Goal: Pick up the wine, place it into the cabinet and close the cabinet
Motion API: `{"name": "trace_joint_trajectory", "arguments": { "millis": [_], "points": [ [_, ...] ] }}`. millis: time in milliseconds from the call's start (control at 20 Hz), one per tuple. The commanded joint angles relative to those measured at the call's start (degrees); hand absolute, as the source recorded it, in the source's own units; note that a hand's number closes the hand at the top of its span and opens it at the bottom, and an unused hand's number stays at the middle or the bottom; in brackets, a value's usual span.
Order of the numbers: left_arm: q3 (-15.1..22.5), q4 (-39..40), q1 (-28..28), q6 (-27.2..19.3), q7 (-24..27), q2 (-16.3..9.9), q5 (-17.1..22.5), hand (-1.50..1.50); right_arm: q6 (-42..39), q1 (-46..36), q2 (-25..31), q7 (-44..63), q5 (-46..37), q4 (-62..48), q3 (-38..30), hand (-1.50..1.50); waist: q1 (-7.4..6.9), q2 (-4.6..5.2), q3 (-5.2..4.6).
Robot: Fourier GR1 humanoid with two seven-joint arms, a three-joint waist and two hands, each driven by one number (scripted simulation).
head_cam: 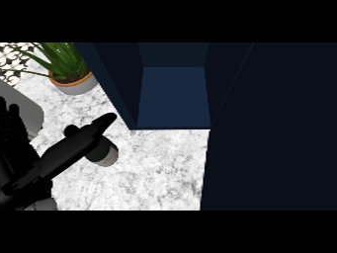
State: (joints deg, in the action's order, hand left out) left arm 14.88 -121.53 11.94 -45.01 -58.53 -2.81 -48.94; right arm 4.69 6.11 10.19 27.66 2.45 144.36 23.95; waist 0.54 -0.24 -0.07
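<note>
One black hand, the left hand (3, 143), shows at the left edge of the head view, a big dark mass low over the white marble table (156, 173). The right one is nowhere to be seen. From the left hand a long black shape (65, 150) stretches up and to the right, narrowing to a rounded tip that points at the cabinet (172, 94), with the top of a bottle showing past its upper side. I can't tell whether that is part of the hand or something it carries, so whether the hand is open or closed round a thing I can't say either. Just under that shape, partly hidden by it, the rest of the bottle, dark with a pale grey end, sits on the marble. That looks to be the wine (107, 155), though it is hard to make out. It is outside the cabinet, in front of the opening and a little to its left. The cabinet is open, its dark blue inside on show. Its cabinet door (280, 128) fills the whole right side as a near-black panel. A potted plant (68, 74) stands at the back left, beside the cabinet's left wall.
</note>
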Motion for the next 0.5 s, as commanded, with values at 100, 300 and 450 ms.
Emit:
{"name": "trace_joint_trajectory", "arguments": {
  "millis": [100, 300, 450],
  "points": [
    [-0.72, 0.72, -8.23, -2.81, 6.15, -3.64, 10.56, -1.5, 0.16, 2.38, 2.58, 5.54, 1.58, 14.32, -1.86, -1.5, 0.19, 0.03, -0.06],
    [1.4, 7.17, -7.34, -7.16, 12.55, -1.0, 12.84, -1.5, 2.44, 0.37, 1.06, 8.0, -1.25, 13.86, 1.52, -1.5, 0.36, 0.09, -0.07],
    [1.39, 7.41, -12.63, -8.03, 18.05, -3.19, 19.1, -1.5, -0.46, 5.6, 3.4, 2.62, 2.53, 13.97, -1.46, -1.5, 0.53, 0.04, 0.0]
  ]
}}
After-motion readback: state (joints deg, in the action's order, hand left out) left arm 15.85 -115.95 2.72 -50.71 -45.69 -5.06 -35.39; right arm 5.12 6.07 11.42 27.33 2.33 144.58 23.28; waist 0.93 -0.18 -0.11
